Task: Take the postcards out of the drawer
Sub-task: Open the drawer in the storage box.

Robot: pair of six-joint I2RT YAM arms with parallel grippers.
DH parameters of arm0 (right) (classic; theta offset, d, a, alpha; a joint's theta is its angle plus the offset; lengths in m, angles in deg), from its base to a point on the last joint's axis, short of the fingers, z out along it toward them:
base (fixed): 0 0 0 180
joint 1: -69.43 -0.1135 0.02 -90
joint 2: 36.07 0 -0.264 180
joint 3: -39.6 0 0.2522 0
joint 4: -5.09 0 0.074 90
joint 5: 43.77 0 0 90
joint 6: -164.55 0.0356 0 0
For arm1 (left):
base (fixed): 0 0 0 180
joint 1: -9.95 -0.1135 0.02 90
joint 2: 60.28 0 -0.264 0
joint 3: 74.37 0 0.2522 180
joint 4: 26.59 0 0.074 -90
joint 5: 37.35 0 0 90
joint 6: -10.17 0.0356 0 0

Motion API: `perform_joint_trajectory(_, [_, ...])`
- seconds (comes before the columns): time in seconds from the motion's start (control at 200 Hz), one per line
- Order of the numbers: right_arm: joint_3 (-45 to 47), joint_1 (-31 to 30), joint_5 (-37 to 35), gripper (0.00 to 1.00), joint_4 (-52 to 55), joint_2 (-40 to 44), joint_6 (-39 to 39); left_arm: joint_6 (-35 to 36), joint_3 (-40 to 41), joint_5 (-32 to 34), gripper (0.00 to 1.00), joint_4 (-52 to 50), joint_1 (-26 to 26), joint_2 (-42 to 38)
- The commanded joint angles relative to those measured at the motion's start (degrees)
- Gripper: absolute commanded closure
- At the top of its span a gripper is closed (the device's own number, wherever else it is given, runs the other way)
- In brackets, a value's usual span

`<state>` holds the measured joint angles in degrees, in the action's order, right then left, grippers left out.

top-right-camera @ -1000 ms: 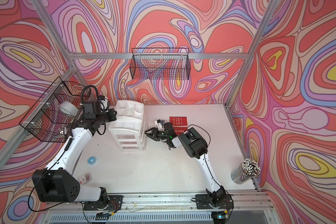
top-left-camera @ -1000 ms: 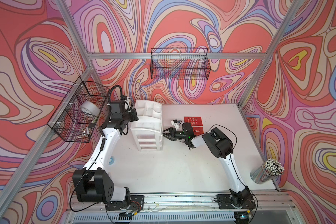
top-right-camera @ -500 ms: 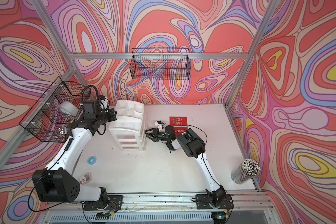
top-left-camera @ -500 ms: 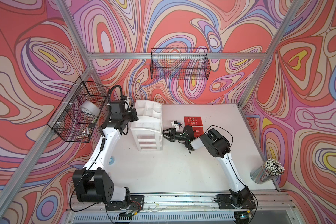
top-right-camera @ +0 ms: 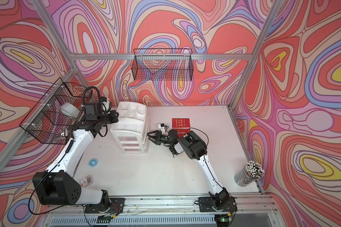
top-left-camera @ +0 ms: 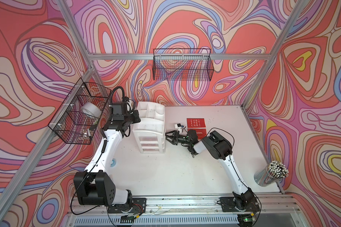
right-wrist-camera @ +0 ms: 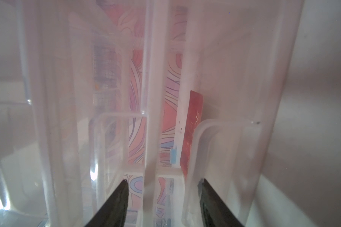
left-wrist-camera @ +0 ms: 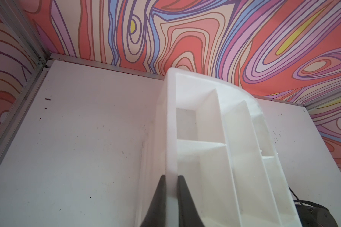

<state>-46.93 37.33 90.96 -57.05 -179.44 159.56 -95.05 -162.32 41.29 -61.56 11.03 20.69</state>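
The white drawer unit [top-left-camera: 149, 125] stands at the table's back left. My left gripper [left-wrist-camera: 171, 177] is shut on the rim of its open top tray. Two red postcards lie on the table right of the unit, one [top-left-camera: 195, 122] fully shown and the "100%" one [top-left-camera: 200, 132] partly under my right arm. The right wrist view shows a further red postcard [right-wrist-camera: 192, 133] inside a translucent drawer. Close against the drawer fronts, my right gripper [right-wrist-camera: 163, 181] is open. Its jaws straddle the bar between two drawers, one finger beside a drawer handle [right-wrist-camera: 214, 125].
A wire basket [top-left-camera: 182, 66] hangs on the back wall. Another [top-left-camera: 81, 114] on the left wall holds a tape roll. A cup of pens [top-left-camera: 271, 175] stands at the front right. A blue ring [top-right-camera: 92, 162] and a small card [top-right-camera: 86, 180] lie near the left arm.
The right arm's elbow has shifted slightly left. Its gripper stays at the drawer fronts, and the left arm has not moved.
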Motion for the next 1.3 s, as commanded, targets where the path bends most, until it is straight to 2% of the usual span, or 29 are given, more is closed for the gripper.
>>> perform_joint_trajectory(0.0, [0.13,-0.42,1.23,0.43,-9.55,2.3,-0.48,0.37,1.79,1.31,1.0,-5.99,0.32,0.94])
perform_joint_trajectory(0.486, [2.63,1.6,1.34,0.43,-9.67,6.33,-2.45,0.64,1.51,4.36,1.0,-6.91,0.32,1.25])
perform_joint_trajectory(1.297, [5.91,3.12,-0.15,0.43,-9.65,6.7,-4.57,1.95,1.79,8.37,1.0,-7.79,0.33,0.42])
